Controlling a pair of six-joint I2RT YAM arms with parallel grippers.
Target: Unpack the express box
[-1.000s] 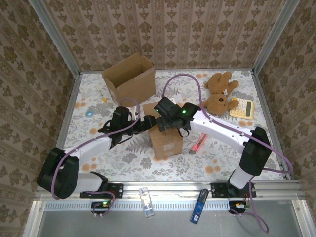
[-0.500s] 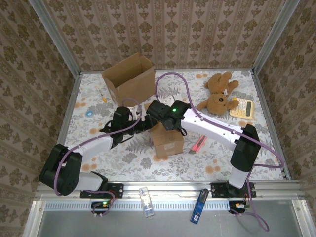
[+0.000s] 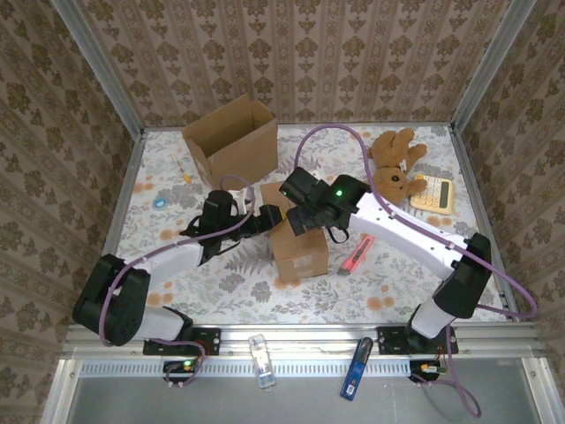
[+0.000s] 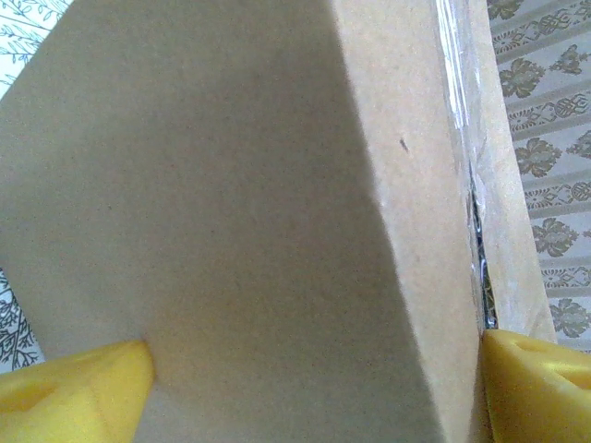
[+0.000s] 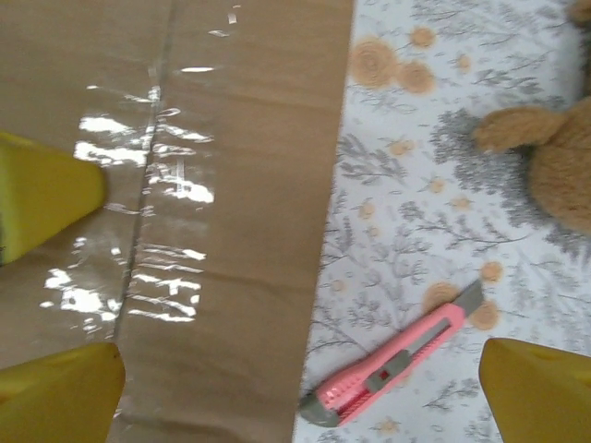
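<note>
The express box [image 3: 298, 252], a brown carton sealed with clear tape [image 5: 148, 212], stands in the middle of the table. My left gripper [image 3: 268, 217] is shut on its left end; in the left wrist view the carton [image 4: 277, 212] spans the whole gap of that gripper [image 4: 309, 388], touching both yellow fingertips [image 4: 74, 397]. My right gripper [image 3: 300, 215] hovers open over the carton's top, and in its own wrist view this gripper [image 5: 295, 397] straddles the carton's right edge. A pink utility knife [image 3: 356, 256] [image 5: 397, 365] lies on the table just right of the carton.
An open empty carton [image 3: 231, 137] stands at the back left. A teddy bear [image 3: 393, 172] [image 5: 554, 157] and a calculator [image 3: 431, 191] lie at the back right. A yellow screwdriver [image 3: 183, 172] and a small blue item [image 3: 160, 202] lie at the left.
The right arm swung left over the carton half a second ago and has come back to the right. The left gripper has kept its hold on the carton.
</note>
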